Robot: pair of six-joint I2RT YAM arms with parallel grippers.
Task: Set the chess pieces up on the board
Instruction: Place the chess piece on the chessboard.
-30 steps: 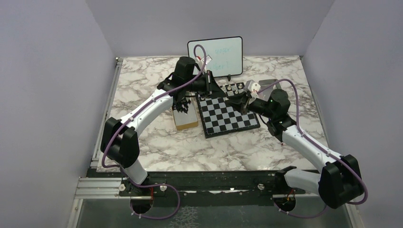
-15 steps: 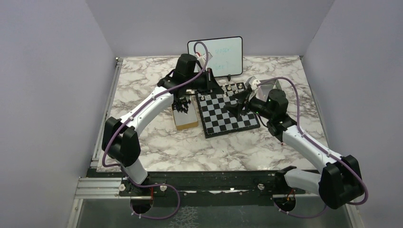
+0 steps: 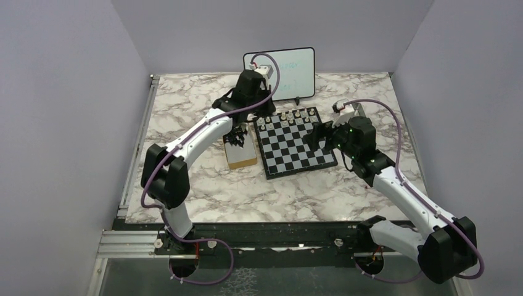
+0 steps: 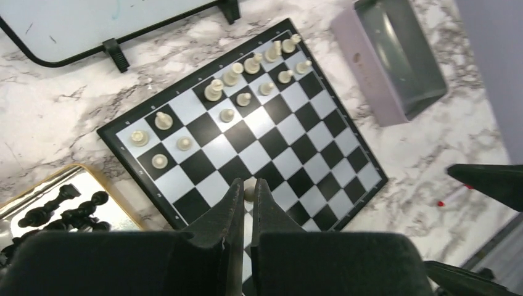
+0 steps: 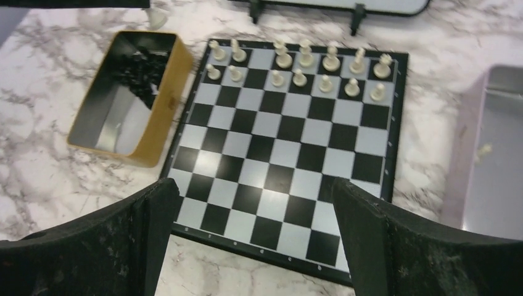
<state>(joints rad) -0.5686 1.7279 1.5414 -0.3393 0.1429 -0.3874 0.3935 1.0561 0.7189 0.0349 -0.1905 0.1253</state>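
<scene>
chess piece (image 4: 249,188) sits clamped in left jaws; right jaws gape wide by the board (image 5: 279,151).

Left arm (image 3: 203,129) stretched toward the tabletop's (image 3: 203,185) far edge, left fingers (image 4: 231,206) pinching a pale chess piece (image 4: 249,189); right fingers (image 5: 148,213) spread wide apart.

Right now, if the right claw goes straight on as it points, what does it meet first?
Most likely the board, on its bare near squares; depth is unclear.
</scene>
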